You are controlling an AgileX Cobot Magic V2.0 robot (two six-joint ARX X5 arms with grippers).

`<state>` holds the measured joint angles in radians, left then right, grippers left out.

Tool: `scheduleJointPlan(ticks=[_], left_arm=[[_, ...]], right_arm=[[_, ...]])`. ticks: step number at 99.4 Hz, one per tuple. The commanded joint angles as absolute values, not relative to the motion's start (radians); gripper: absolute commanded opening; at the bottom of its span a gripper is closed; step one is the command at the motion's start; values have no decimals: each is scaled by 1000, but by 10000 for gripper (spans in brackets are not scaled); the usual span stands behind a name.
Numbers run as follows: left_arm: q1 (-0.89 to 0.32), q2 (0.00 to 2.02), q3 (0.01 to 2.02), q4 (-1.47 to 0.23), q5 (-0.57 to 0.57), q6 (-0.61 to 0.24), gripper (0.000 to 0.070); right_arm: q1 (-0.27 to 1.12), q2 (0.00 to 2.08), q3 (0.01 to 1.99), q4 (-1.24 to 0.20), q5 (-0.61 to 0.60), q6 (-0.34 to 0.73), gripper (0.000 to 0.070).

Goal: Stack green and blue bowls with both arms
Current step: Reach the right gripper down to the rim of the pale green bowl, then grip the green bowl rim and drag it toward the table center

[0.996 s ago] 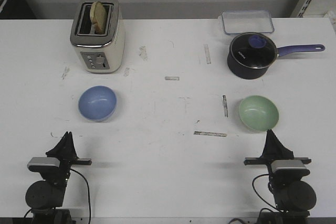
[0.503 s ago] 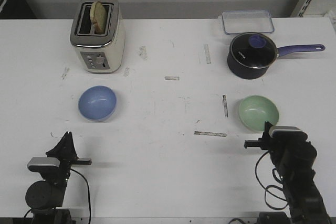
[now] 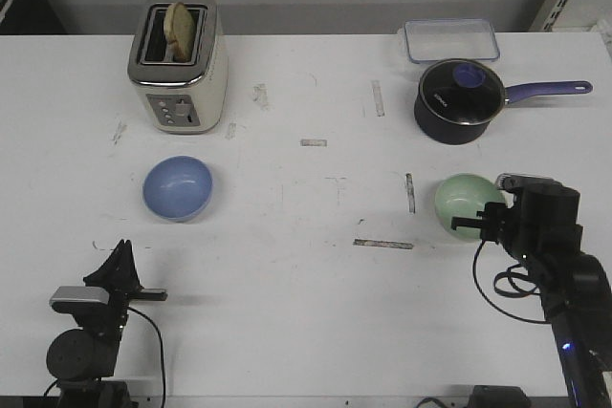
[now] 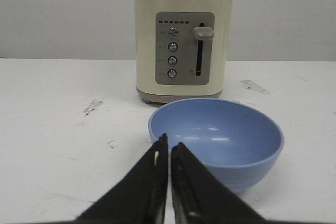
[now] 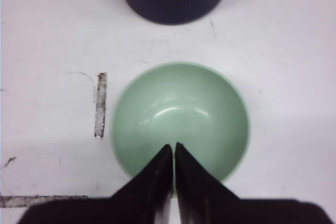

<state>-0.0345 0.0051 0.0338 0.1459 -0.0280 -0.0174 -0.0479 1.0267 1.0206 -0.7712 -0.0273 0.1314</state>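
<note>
White table (image 3: 306, 265) underneath; my right gripper (image 5: 174, 153), fingers pressed together, hangs over the green bowl (image 5: 181, 119), holding nothing.

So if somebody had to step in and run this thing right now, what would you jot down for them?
Left end effector: shut, empty, parked short of the blue bowl.
Right end effector: shut, empty, over the near rim of the green bowl.
Both bowls sit upright and empty on the table, far apart, blue on the left, green on the right.
Done: nothing gripped, nothing stacked.
Left: grip a bowl with each arm, bring them together, nest one inside the other.
</note>
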Motion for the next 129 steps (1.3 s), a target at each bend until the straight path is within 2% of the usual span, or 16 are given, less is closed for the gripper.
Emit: scheduleJointPlan(ticks=[1,11,27,40,50,54,82,104,122,129], left_arm=[[-33,3,14,158,-30,-15,2],[-33,3,14,158,-30,-15,1],[-33,3,14,158,-30,-15,1],[-33,3,14,158,-30,-15,1],[-33,3,14,158,-30,-15,1],[-33,3,14,159,-30,-15,1],[-33,3,14,158,-30,-15,1],[-33,3,14,158,-30,-15,1],[-33,3,14,158,-30,-15,1],[-33,3,14,158,-30,-15,1]], right_arm=[[-81,1070,1070,-794,-47,187,0],[-143,1131,1114,-828,-112,191,33],[-255,1217,1135,-830,-239,190,339],[-331,1283,1135,-830,-288,171,407],[-358,1323,1135,-814,-289,152,590],[-366,1336,1135,-805,-289,153,623],[-361,1470,1133,-775,-289,153,598],[-339,1544,1133,-754,-289,151,290],[-339,1543,1133,-751,-288,153,9],[-334,1531,1133,-748,-288,153,9]])
